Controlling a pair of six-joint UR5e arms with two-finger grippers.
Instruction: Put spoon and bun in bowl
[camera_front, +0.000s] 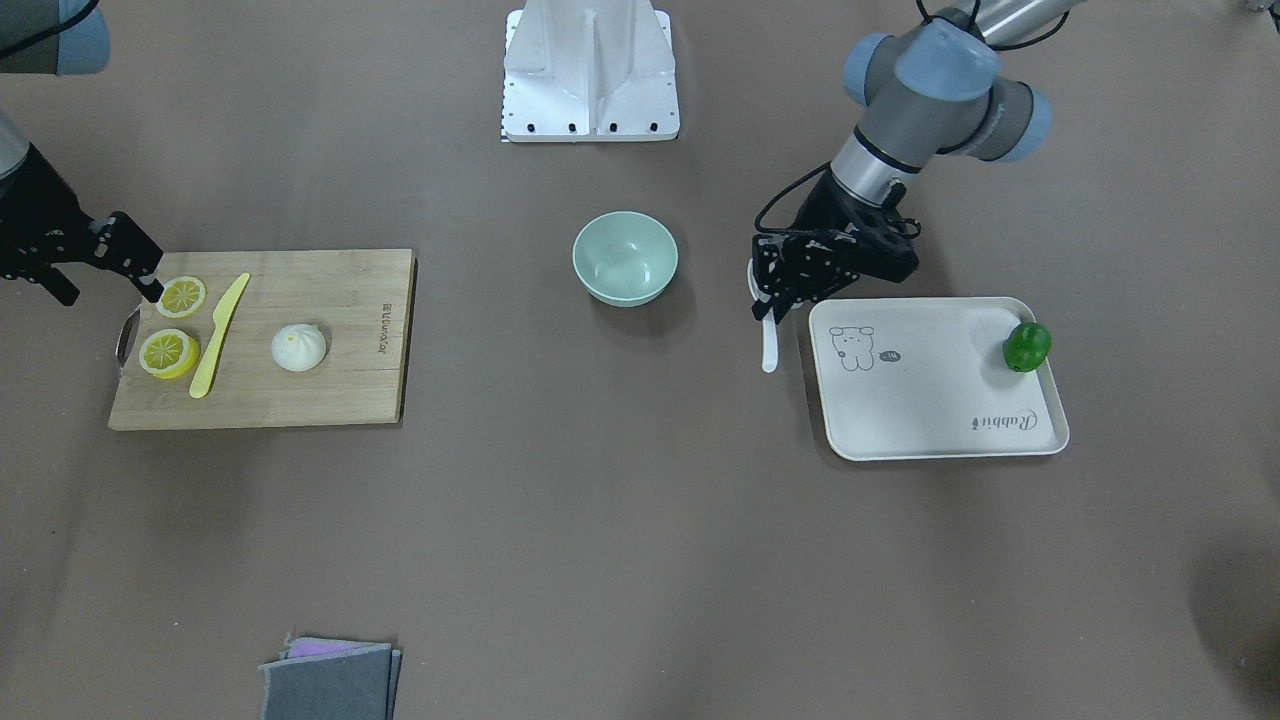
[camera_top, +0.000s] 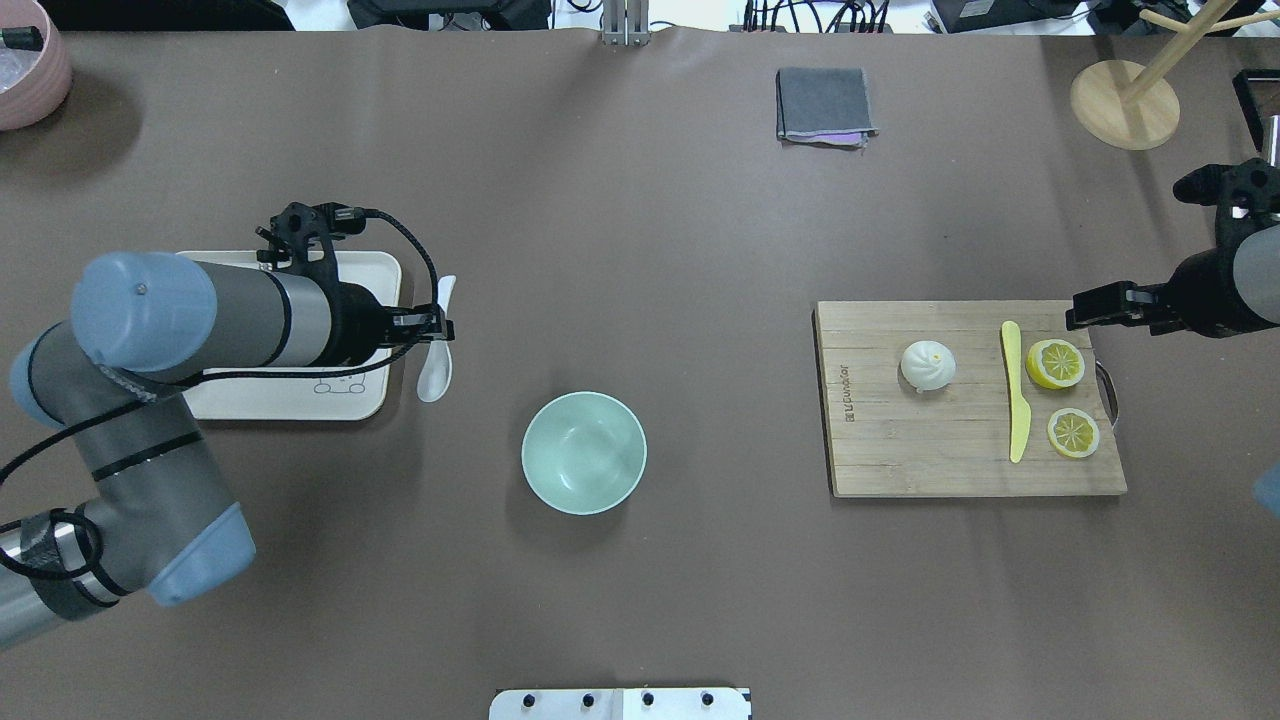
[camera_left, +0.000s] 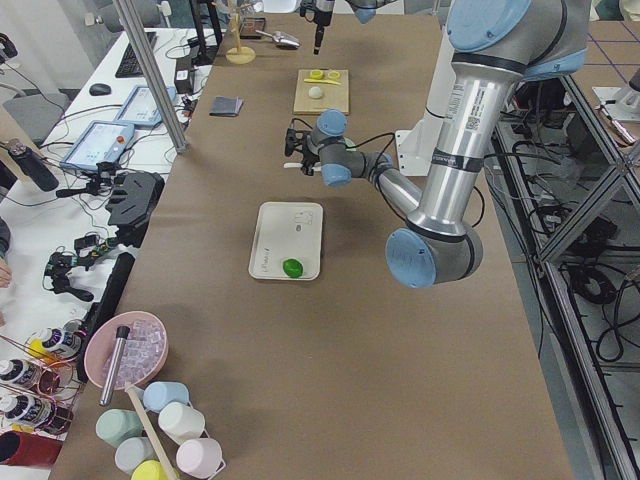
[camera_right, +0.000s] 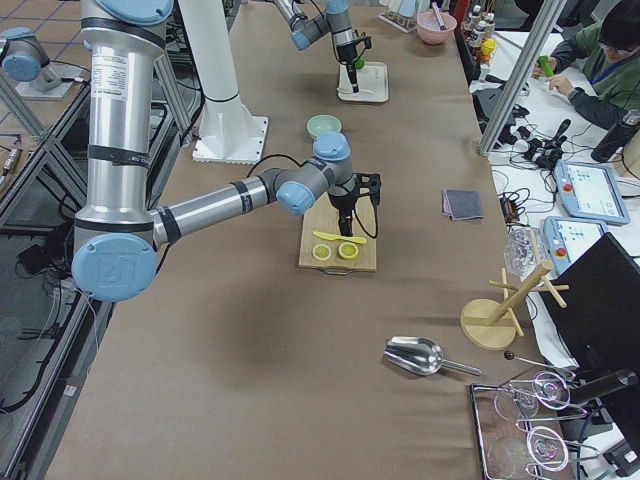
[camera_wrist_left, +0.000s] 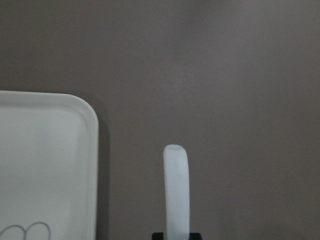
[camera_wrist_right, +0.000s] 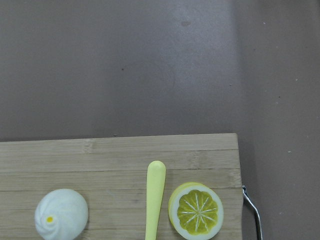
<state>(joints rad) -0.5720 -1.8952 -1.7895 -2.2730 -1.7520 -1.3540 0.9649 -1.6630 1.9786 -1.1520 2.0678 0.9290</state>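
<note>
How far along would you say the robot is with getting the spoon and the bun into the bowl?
Nothing is in the mint-green bowl yet. In hand: the left gripper is shut on the white soup spoon, beside the cream tray and short of the bowl. Left to do: the steamed bun lies on the cutting board, with the open right gripper at the board's handle end.

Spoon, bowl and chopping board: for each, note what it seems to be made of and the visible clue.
Spoon: glossy white, probably glazed ceramic or hard plastic; its smooth surface shines. Bowl: pale green with a dull sheen, likely plastic or melamine, though ceramic is possible. Chopping board: bamboo or wood; joined strips and grain show.
</note>
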